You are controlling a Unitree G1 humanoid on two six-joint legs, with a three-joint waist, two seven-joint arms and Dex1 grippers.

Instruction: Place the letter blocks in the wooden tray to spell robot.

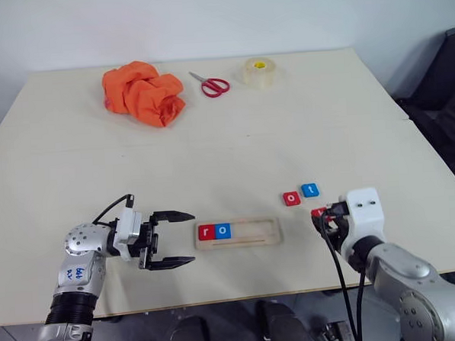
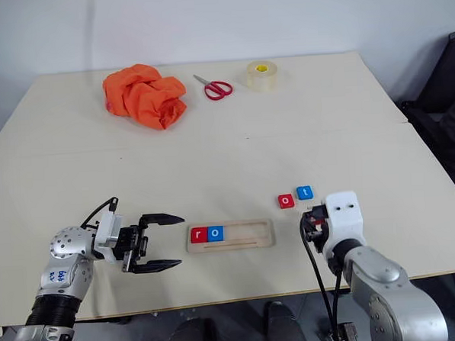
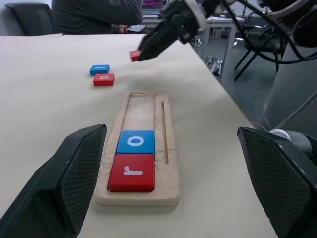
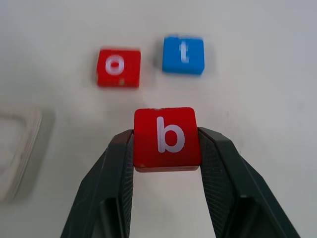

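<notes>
Item: long pale-wood tray (image 1: pixel 250 241), lower centre, on our beige table (image 1: pixel 226 148); holds red "r" tile (image 1: pixel 206 233) and blue "o" tile (image 1: pixel 223 231).

Outstanding: red "b" tile (image 4: pixel 167 137), clamped in right pincer (image 4: pixel 166 148); red "o" tile (image 1: pixel 291 198) and blue "t" tile (image 1: pixel 310 190), lying right of tray.

Left pincer (image 1: pixel 172 239): spread wide, empty.

The scene is bright and evenly lit, with soft light that seems to come from above. The surface (image 1: pixel 234 155) looks pale, without strong glare. Shadows are weak: a faint one lies under the left gripper (image 1: pixel 174 239), another beside the orange cloth (image 1: pixel 142 92). In the right wrist view the b block (image 4: pixel 166 138) is sharp, while the o block (image 4: pixel 118 67) and t block (image 4: pixel 184 54) behind it are slightly soft. In the left wrist view the near fingers (image 3: pixel 74 173) and the tray (image 3: pixel 143 148) are sharp.
</notes>
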